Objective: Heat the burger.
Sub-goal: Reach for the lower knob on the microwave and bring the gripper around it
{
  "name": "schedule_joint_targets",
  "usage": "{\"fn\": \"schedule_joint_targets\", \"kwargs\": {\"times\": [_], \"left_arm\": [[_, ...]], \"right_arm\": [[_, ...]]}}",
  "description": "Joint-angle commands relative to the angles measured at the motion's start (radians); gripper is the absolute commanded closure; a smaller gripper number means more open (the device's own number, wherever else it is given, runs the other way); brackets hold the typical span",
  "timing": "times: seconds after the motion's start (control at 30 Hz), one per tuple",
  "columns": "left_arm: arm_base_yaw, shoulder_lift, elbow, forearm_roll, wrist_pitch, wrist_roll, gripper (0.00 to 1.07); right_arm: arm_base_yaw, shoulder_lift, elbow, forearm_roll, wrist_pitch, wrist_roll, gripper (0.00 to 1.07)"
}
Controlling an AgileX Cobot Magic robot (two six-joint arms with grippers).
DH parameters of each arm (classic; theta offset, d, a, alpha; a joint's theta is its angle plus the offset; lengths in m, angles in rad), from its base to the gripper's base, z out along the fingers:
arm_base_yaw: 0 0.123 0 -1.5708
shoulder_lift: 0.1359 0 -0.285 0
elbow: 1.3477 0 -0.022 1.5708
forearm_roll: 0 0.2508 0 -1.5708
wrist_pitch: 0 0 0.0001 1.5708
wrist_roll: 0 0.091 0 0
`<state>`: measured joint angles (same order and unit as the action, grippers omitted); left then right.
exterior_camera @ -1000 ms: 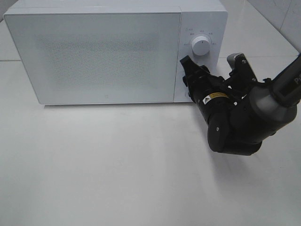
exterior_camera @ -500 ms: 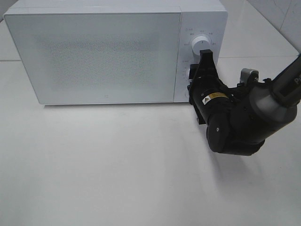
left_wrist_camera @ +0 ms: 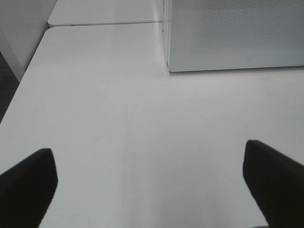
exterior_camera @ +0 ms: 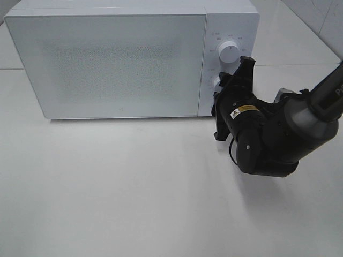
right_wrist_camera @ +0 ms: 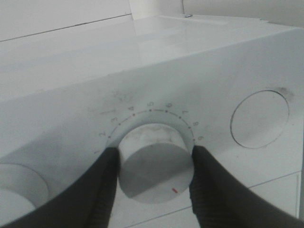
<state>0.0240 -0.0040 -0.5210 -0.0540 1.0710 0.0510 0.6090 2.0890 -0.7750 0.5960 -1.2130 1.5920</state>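
Observation:
The burger is hidden; no view shows it. The white microwave (exterior_camera: pixel 123 64) stands at the back of the table with its door closed. My right gripper (exterior_camera: pixel 224 90) is at the control panel, shut on the lower dial (right_wrist_camera: pixel 154 156), which is ringed by numbers. One black finger (right_wrist_camera: pixel 102 185) presses each side of the dial, and its red mark points toward the camera. My left gripper (left_wrist_camera: pixel 152 190) hangs open over bare table left of the microwave (left_wrist_camera: pixel 237 38), with nothing between its fingers.
Above the gripped dial sits a second white knob (exterior_camera: pixel 229 52). A flat round button (right_wrist_camera: pixel 259 118) lies beside the dial on the panel. The bulky right arm (exterior_camera: pixel 273 136) stands in front of the microwave's right corner. A wall edge (left_wrist_camera: pixel 9 52) borders the table.
My right wrist has rolled clockwise in the high view while staying at the lower dial, swinging its upper finger from the left to upright and past. The left gripper has not moved.

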Motion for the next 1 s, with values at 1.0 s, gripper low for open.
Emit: {"fn": "schedule_joint_targets", "kwargs": {"times": [1.0], "left_arm": [[0.001,-0.018,0.004,0.0,-0.003,-0.001,0.07]], "right_arm": [[0.01,-0.008,-0.045,-0.055,-0.184,0.043,0.88]]}}
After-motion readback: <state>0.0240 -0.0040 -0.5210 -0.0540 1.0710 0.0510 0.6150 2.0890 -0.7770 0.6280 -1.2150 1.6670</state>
